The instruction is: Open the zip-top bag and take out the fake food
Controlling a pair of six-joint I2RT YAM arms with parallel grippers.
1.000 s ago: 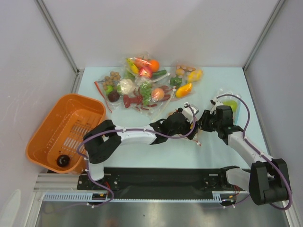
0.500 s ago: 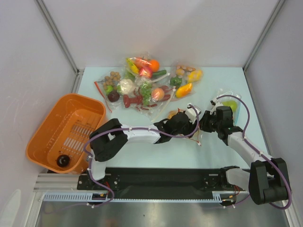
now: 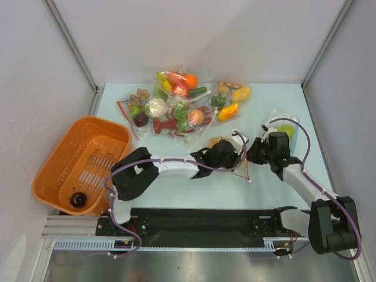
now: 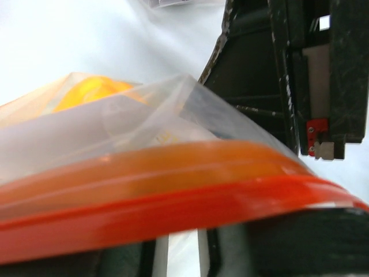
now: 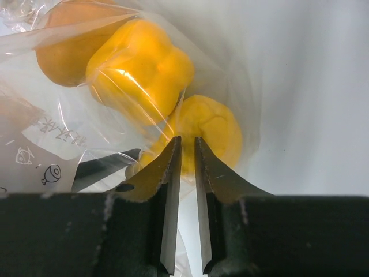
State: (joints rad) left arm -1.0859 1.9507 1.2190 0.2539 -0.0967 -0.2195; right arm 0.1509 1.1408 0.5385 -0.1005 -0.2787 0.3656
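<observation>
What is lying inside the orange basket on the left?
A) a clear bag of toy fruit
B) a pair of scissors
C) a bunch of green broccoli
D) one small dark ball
D: the overhead view shows a single small dark ball resting near the front corner of the orange basket, with nothing else visible in it.

The zip-top bag (image 3: 222,141) is thin, crinkled clear plastic with an orange-red zip strip (image 4: 173,202) along its mouth. Up close the strip bows upward, and whether the mouth is parted cannot be told. It sits mid-table. Inside is the fake food: two glossy yellow pieces (image 5: 141,66) touching each other, and an orange piece (image 5: 60,55) just beside them.
</observation>
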